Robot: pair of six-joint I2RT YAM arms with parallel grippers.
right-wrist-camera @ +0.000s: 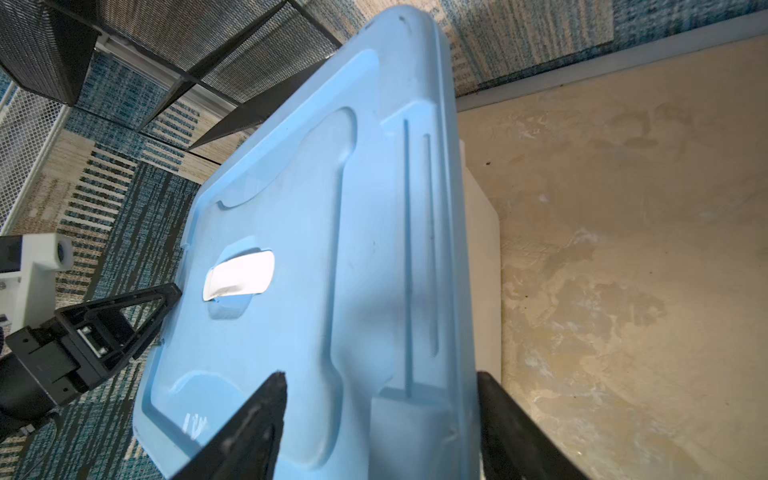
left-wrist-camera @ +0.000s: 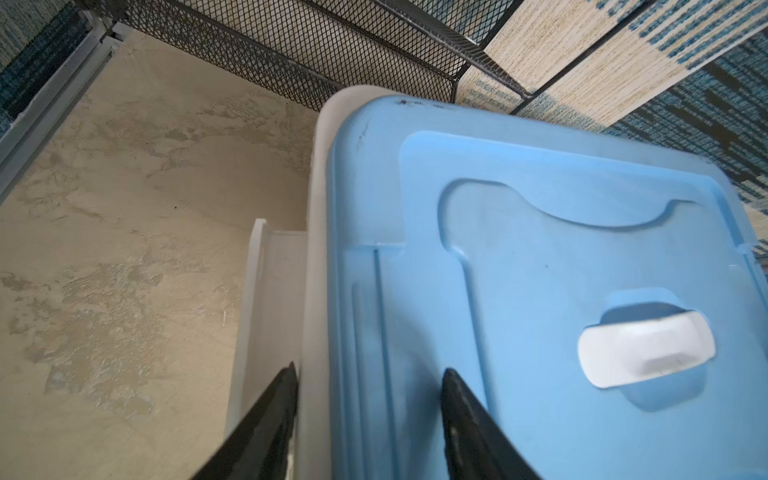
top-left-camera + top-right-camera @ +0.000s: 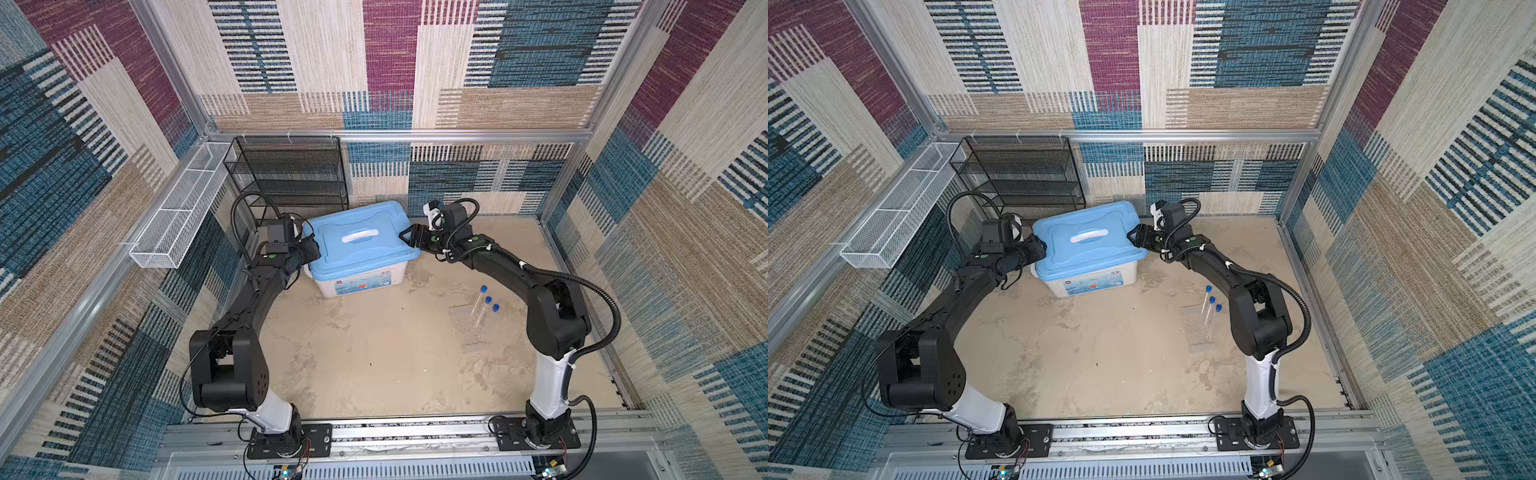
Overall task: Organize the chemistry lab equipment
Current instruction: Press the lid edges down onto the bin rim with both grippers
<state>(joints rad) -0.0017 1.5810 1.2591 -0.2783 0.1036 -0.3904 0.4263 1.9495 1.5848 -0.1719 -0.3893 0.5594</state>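
Sandy table (image 3: 395, 365) and stripy cloth walls are all around your two arms. Look first at the three test tubes (image 3: 484, 309) (image 3: 1209, 311). They are clear, with blue caps. They stand side by side in a clear rack on the table, to the right of the white box (image 3: 357, 282) and nearer the front than it, well apart from it. Their caps point up. No gripper touches them.

The box sits at the back, and its light-blue lid (image 3: 361, 245) (image 2: 540, 270) (image 1: 311, 208) is on.

Your right gripper (image 3: 409, 237) (image 3: 1136, 237) (image 1: 380, 374) is at the right edge of the lid. Its fingers are spread wide, with the lid's edge between them.

Your left gripper (image 3: 311, 249) (image 3: 1038, 249) (image 2: 370, 370) is at the left edge of the lid. Its fingers stand apart too, one over the lid and one by the white side of the box. You cannot tell if it is squeezing the edge or just sitting around it.

Behind the box, to its left, stands the black mesh shelf (image 3: 291, 178). Farther left of the box, a white mesh basket (image 3: 178, 220) hangs on the wall.
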